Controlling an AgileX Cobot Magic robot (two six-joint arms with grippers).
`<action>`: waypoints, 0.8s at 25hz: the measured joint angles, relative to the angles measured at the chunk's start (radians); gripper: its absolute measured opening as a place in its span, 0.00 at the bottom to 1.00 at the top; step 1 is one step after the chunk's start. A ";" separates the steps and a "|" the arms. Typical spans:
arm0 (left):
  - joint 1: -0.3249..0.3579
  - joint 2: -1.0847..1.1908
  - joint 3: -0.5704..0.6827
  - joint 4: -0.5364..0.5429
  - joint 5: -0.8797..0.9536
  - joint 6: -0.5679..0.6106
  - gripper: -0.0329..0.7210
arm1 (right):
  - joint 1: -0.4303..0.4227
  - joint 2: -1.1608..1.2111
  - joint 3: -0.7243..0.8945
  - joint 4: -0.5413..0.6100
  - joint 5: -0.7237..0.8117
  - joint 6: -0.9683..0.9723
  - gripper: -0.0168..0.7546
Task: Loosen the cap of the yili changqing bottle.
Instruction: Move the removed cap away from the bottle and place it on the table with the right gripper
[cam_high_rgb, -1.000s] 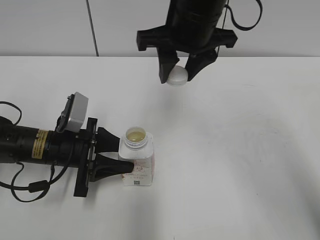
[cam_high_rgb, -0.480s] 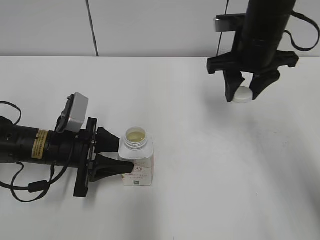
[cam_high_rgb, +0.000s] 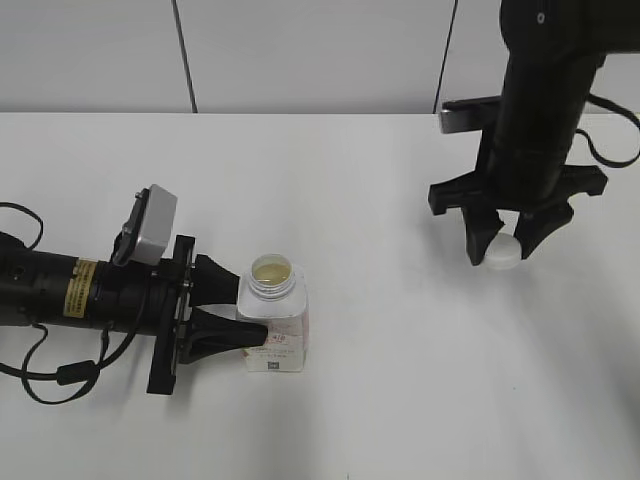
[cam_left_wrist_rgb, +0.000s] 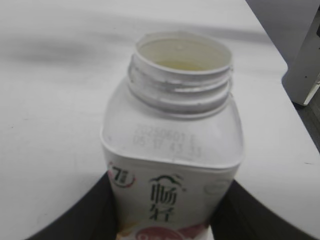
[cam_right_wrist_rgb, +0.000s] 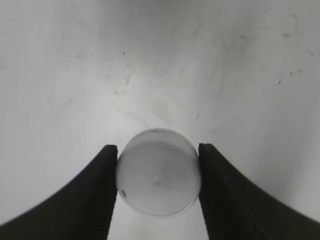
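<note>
White plastic made up the yili changqing bottle (cam_high_rgb: 274, 322), which stood upright on the pale table (cam_high_rgb: 400, 380) with its wide threaded neck uncovered and a yellowish liquid visible inside. The left gripper (cam_high_rgb: 247, 310) lay low along the table to the left of the bottle, its two black fingers (cam_high_rgb: 215, 276) pressed against opposite sides of the bottle's body, clamping it. From the left wrist view, the bottle (cam_left_wrist_rgb: 172, 150) filled the frame, dark finger tips (cam_left_wrist_rgb: 85, 215) flanking its printed label, a faint stamped code showing on its shoulder below the bare threads.

Well to the right of the bottle and farther back, the right gripper (cam_high_rgb: 503, 247) hung pointing downward from its black arm (cam_high_rgb: 540, 110). Between its tips sat the cap (cam_high_rgb: 503, 252), round and white, pinched on both sides. In the right wrist view the cap (cam_right_wrist_rgb: 158, 179) was seen top-on, touched at left and right by the two dark fingers (cam_right_wrist_rgb: 102, 195); the table surface lay beneath it, and the cap was held clear of the table.
</note>
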 joint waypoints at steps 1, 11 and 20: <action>0.000 0.000 0.000 0.000 0.000 0.000 0.48 | 0.001 0.000 0.026 0.000 -0.032 0.000 0.53; 0.000 0.000 0.000 0.000 -0.006 0.000 0.48 | 0.002 -0.001 0.275 0.038 -0.392 -0.002 0.53; 0.000 0.000 0.000 -0.001 -0.008 0.000 0.48 | 0.002 0.002 0.329 0.039 -0.512 -0.002 0.52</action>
